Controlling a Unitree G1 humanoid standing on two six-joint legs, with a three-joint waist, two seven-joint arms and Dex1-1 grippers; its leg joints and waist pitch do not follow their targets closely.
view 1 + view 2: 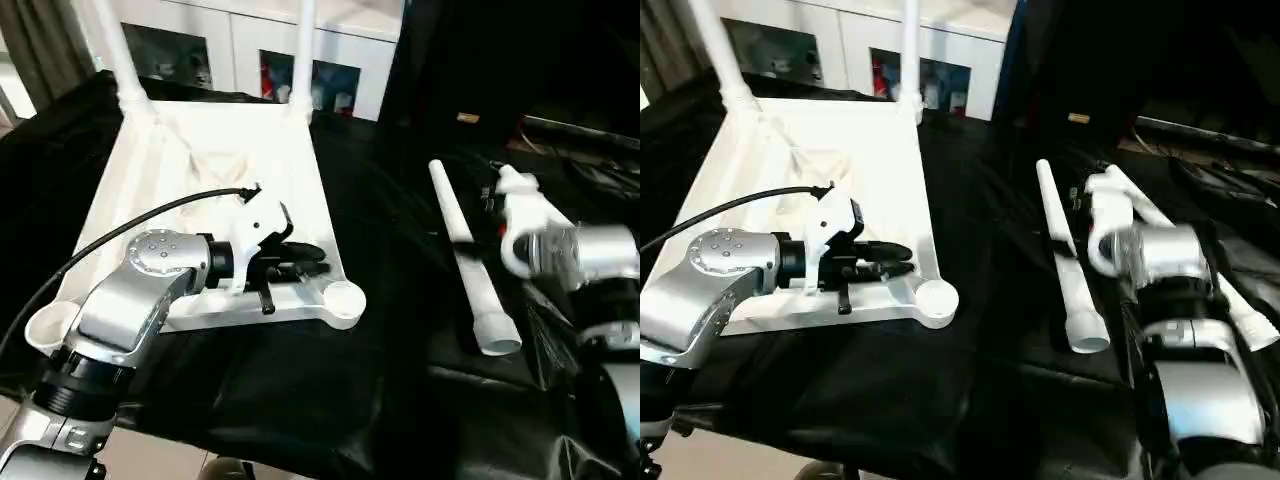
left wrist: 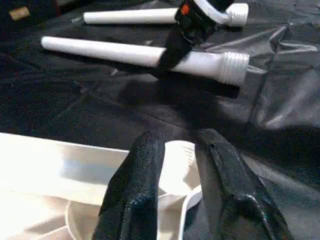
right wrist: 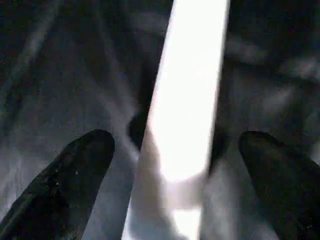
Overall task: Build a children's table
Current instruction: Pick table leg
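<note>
Left tool [image 2: 177, 187] parted over tabletop [image 1: 200, 160] socket [image 1: 343, 298]; right tool [image 3: 177, 185] released, straddling leg [image 1: 470, 262].

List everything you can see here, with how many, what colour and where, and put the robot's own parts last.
tabletop: one, white, upside down on the black-draped work table, on the robot's left side.
fitted legs: two, white, standing upright in the tabletop's far corner sockets.
loose legs: two, white; one lies on the black cloth on the robot's right side, a second lies beyond it in the left wrist view.
empty corner sockets: two, white, at the tabletop's near corners.
work table: one, draped in black.
cabinet: one, white, behind the table.
left gripper: black fingers, slightly apart, over the tabletop's near right socket.
right gripper: black fingers, wide open, straddling a loose leg.
</note>
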